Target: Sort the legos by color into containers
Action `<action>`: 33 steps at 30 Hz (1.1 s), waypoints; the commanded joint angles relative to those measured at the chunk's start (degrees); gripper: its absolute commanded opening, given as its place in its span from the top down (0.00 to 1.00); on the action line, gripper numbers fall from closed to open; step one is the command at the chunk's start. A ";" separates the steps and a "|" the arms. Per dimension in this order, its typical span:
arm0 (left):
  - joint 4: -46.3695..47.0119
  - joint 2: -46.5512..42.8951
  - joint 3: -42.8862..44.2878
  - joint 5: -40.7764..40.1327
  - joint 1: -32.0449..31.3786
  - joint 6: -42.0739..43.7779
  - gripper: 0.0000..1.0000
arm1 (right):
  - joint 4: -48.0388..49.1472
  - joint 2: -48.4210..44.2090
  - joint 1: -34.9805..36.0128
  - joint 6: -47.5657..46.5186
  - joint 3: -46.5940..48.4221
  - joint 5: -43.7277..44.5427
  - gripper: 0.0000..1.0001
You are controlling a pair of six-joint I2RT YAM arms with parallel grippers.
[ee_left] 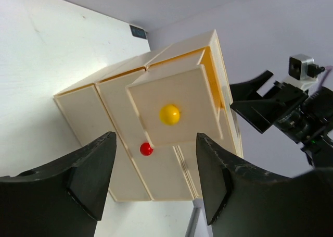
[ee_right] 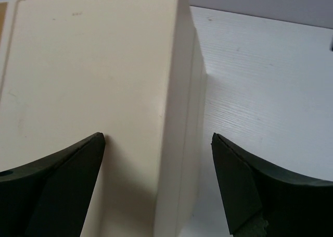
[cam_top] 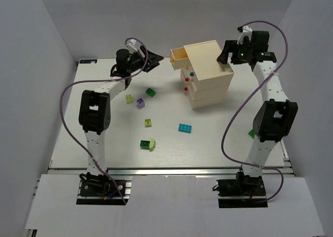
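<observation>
The legos (cam_top: 148,123) lay scattered on the surface (cam_top: 208,148) in front of the chest (cam_top: 210,78), well apart from both arms. Small, hard and light, they would probably take a pinch across their flat sides, though smooth plastic might slip. The top drawer (ee_left: 174,107) stood pulled out. The left claw (cam_top: 155,60) hovered spread and empty, facing its yellow knob (ee_left: 169,114). The right claw (cam_top: 227,53) hung spread above the chest's back edge, holding nothing.
</observation>
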 commanded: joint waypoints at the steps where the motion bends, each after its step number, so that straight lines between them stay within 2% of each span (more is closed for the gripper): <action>1: -9.43 -10.87 -2.00 -3.64 2.09 9.44 0.28 | -5.18 -5.81 -1.02 -6.67 1.34 10.67 0.12; 3: -16.44 -14.89 -3.15 -5.06 2.71 14.80 0.30 | -4.48 -8.02 -1.12 -8.26 0.72 12.96 0.12; 6: -25.08 -22.44 -8.41 -9.10 3.24 22.01 0.46 | 0.24 -14.95 -1.12 -11.77 -4.97 11.58 0.15; 7: -27.45 -24.57 -12.34 -11.19 3.85 23.86 0.64 | 1.84 -20.20 -0.94 -13.00 -11.08 9.82 0.16; 9: -31.92 -32.27 -16.32 -13.75 3.86 29.04 0.79 | 7.62 -26.02 -0.59 -17.74 -17.88 2.02 0.19; 10: -33.26 -34.67 -18.25 -14.81 3.86 30.80 0.84 | 9.31 -31.62 -0.50 -19.24 -24.53 -2.10 0.22; 11: -34.67 -37.22 -21.84 -16.73 3.86 34.39 0.90 | 10.80 -34.20 -0.41 -22.47 -27.46 -10.76 0.25; 13: -38.10 -44.84 -25.64 -19.72 3.86 38.96 0.91 | 10.04 -40.08 0.55 -27.75 -33.26 -21.16 0.32; 14: -39.59 -47.33 -29.57 -21.22 3.86 39.95 0.90 | 8.55 -41.24 0.99 -32.91 -34.51 -30.62 0.35; 15: -39.78 -49.96 -31.70 -22.80 3.86 40.74 0.84 | 4.70 -42.39 2.91 -35.75 -35.57 -34.63 0.36; 16: -40.30 -52.77 -33.46 -23.69 3.86 41.10 0.75 | 2.75 -44.05 4.41 -39.26 -36.71 -38.67 0.39; 17: -41.44 -57.59 -36.87 -24.74 3.86 41.19 0.50 | 1.60 -44.85 5.38 -40.77 -38.98 -41.75 0.44; 19: -42.23 -63.92 -40.49 -25.62 3.86 42.24 0.35 | -0.33 -45.47 10.64 -44.37 -40.93 -43.27 0.47; 20: -42.50 -65.70 -42.34 -25.45 3.86 42.77 0.27 | -2.43 -45.21 12.58 -45.96 -42.16 -40.50 0.44; 21: -43.02 -67.20 -45.31 -25.63 3.86 43.55 0.25 | -2.89 -44.25 16.16 -46.93 -42.78 -38.20 0.41; 22: -44.51 -69.57 -47.26 -27.19 3.86 45.04 0.23 | -4.02 -43.37 21.25 -47.64 -43.74 -33.48 0.32; 23: -44.96 -70.81 -47.28 -27.21 3.07 45.67 0.23 | -4.38 -42.58 21.30 -48.51 -43.75 -31.09 0.28; 25: -44.79 -73.01 -50.52 -30.19 2.54 46.46 0.22 | -3.86 -40.03 26.72 -48.44 -45.15 -26.69 0.23; 28: -42.51 -77.49 -54.99 -31.07 2.54 46.64 0.21 | -0.53 -37.39 31.83 -45.90 -46.65 -15.80 0.20; 29: -41.98 -78.28 -55.62 -31.77 3.06 46.64 0.21 | 0.35 -36.69 35.32 -45.45 -46.65 -9.42 0.20; 31: -42.32 -79.96 -55.37 -34.40 3.06 47.25 0.21 | 1.41 -33.71 37.37 -42.83 -45.96 -0.62 0.19; 33: -41.63 -80.92 -55.54 -36.26 2.54 47.43 0.21 | 2.90 -30.29 40.18 -40.80 -45.25 4.42 0.19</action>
